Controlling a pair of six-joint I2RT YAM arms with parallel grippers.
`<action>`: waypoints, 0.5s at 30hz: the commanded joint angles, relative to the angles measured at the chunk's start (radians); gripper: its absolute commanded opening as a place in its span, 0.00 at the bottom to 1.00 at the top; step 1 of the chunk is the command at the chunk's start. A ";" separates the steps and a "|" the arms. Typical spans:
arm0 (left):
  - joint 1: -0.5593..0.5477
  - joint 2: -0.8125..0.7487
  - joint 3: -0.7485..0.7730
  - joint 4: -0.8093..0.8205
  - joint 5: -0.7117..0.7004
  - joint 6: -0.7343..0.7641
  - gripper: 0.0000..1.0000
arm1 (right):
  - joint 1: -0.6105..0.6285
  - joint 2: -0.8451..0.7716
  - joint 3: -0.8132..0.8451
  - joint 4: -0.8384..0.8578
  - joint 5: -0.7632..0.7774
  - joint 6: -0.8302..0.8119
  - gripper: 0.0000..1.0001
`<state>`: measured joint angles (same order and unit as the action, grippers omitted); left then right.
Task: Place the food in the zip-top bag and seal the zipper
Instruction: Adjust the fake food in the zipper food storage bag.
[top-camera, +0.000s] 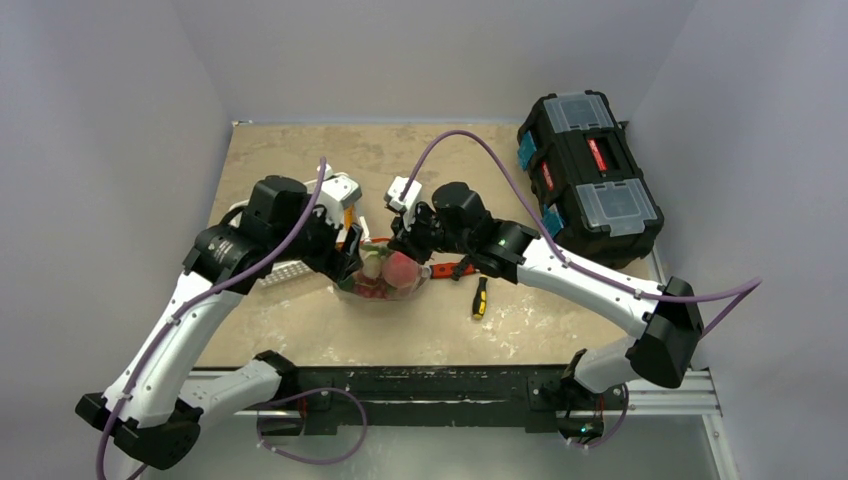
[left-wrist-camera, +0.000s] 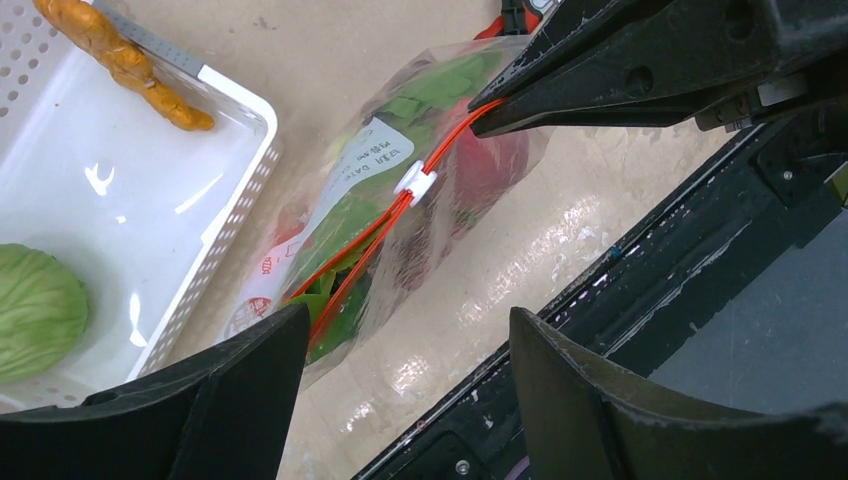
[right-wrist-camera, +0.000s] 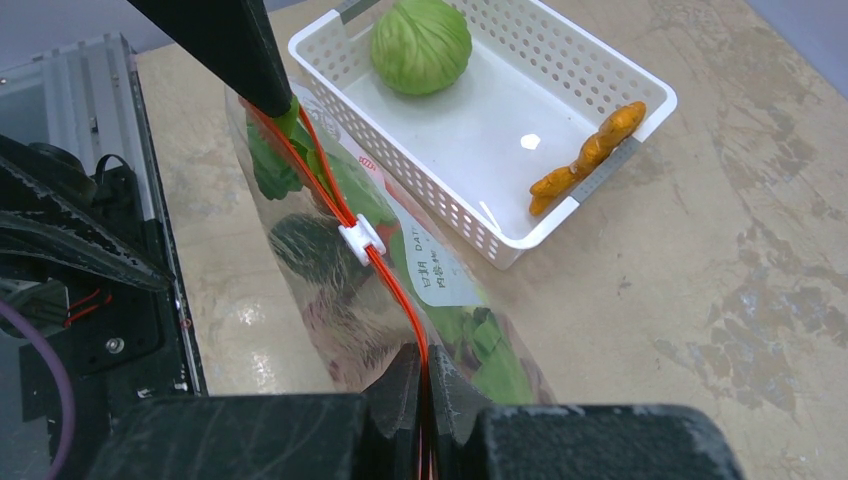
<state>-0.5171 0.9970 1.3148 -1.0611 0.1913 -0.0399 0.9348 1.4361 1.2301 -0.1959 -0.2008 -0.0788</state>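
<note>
Top view: both arms crowd the zip-top bag (top-camera: 385, 280) at bench (top-camera: 300, 160) centre, screwdriver (top-camera: 480, 297) to its right. Left wrist: left gripper (left-wrist-camera: 408, 315) spread at the bag's lower end, cabbage (left-wrist-camera: 35, 310) in the basket (left-wrist-camera: 245, 105) at left. Right wrist: right gripper (right-wrist-camera: 425, 368) pinches the zipper (right-wrist-camera: 318, 188) at bottom centre

Left arm (top-camera: 165, 330) and right arm (top-camera: 590, 285): smooth white shells between chunky black joints and black bases. Purple cable (top-camera: 470, 140) looping along each. White box (top-camera: 340, 190) at each wrist. Left tool (left-wrist-camera: 408, 315) and right tool (right-wrist-camera: 425, 352): matte black, wedge-shaped fingers (left-wrist-camera: 600, 400) tapering to narrow tips, small round holes in sides.
</note>
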 joint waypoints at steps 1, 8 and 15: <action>0.005 0.004 0.024 0.014 0.027 0.070 0.72 | -0.002 -0.037 0.034 0.027 -0.012 0.009 0.00; 0.005 0.032 -0.043 0.021 -0.036 0.103 0.74 | -0.002 -0.048 0.031 0.034 -0.028 0.007 0.00; 0.006 0.074 -0.147 0.118 0.131 0.060 0.74 | -0.003 -0.052 0.030 0.040 -0.038 0.008 0.00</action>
<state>-0.5171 1.0565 1.2224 -1.0363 0.2077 0.0376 0.9348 1.4326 1.2301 -0.1959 -0.2108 -0.0788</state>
